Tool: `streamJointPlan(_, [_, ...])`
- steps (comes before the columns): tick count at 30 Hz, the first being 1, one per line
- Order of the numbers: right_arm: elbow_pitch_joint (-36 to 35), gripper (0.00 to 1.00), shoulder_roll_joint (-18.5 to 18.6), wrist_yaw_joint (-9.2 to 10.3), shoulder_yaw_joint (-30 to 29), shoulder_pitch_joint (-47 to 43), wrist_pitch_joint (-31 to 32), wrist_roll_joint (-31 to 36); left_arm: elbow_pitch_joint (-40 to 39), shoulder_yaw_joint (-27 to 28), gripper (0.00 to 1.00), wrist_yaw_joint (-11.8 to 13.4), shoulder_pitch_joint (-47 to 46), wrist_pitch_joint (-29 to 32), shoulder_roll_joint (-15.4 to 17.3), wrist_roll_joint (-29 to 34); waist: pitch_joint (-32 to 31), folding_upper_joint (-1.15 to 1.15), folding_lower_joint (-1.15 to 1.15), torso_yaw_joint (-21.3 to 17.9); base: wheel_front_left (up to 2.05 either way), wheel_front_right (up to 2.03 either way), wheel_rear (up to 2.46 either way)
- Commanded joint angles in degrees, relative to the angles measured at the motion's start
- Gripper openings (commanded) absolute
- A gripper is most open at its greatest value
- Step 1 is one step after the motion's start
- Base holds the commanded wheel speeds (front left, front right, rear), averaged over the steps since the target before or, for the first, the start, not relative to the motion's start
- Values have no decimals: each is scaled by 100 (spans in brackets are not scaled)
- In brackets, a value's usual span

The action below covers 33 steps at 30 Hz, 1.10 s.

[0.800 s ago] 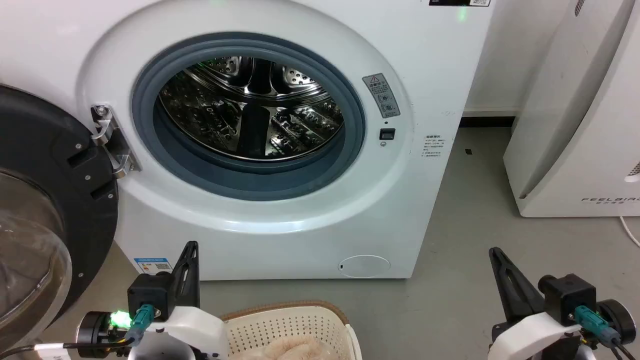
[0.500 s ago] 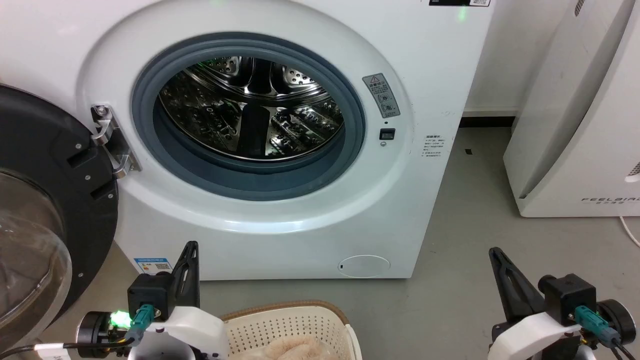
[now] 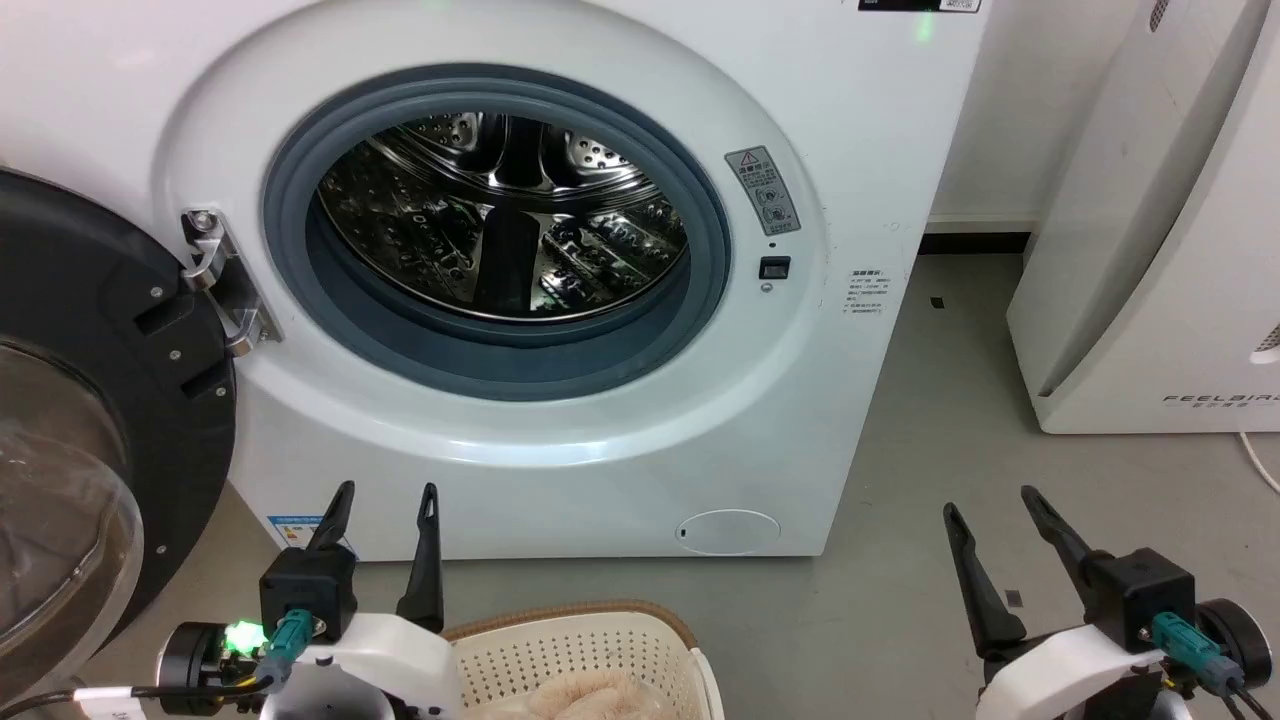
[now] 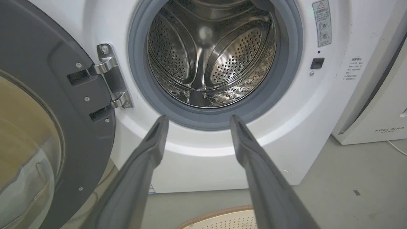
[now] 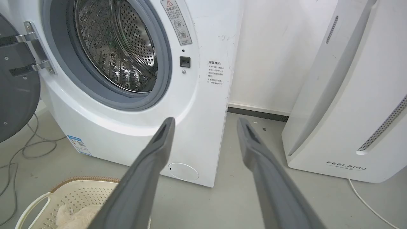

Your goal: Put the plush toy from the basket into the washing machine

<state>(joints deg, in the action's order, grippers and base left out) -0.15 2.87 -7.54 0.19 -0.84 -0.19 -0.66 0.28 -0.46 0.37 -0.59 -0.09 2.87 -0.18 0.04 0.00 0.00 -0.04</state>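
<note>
The white washing machine stands ahead with its round glass door swung open to the left and its steel drum bare inside. On the floor before it, at the head view's bottom edge, sits the cream basket holding the beige plush toy, partly cut off. The toy's fur also shows in the basket at the right wrist view's bottom left. My left gripper is open just left of the basket. My right gripper is open over bare floor, well to the basket's right.
A white appliance marked FEELBIRD stands at the right against the wall, with a white cable on the floor beside it. Grey cables lie on the floor under the open door. Grey floor runs between washer and appliance.
Both grippers have gone from shut to open, their fingers spreading apart. The arms, basket and camera have stayed put.
</note>
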Motion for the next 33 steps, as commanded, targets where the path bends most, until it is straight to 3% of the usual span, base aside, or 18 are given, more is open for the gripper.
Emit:
streamJointPlan(1, [-4,100,0,0,-24,-12,-59,-56,-3,-17,100,35,22,-62,0,-34,3,0,0,-3,0,0,0])
streamJointPlan(17, [-93,100,0,1,-75,-16,-250,-172,138,-189,100,81,45,-253,0,-133,107,0,0,-49,0,0,0])
streamJointPlan(33, [-176,100,0,2,-58,70,-440,-250,791,-438,100,9,-195,-445,0,-206,454,0,0,-155,0,0,0])
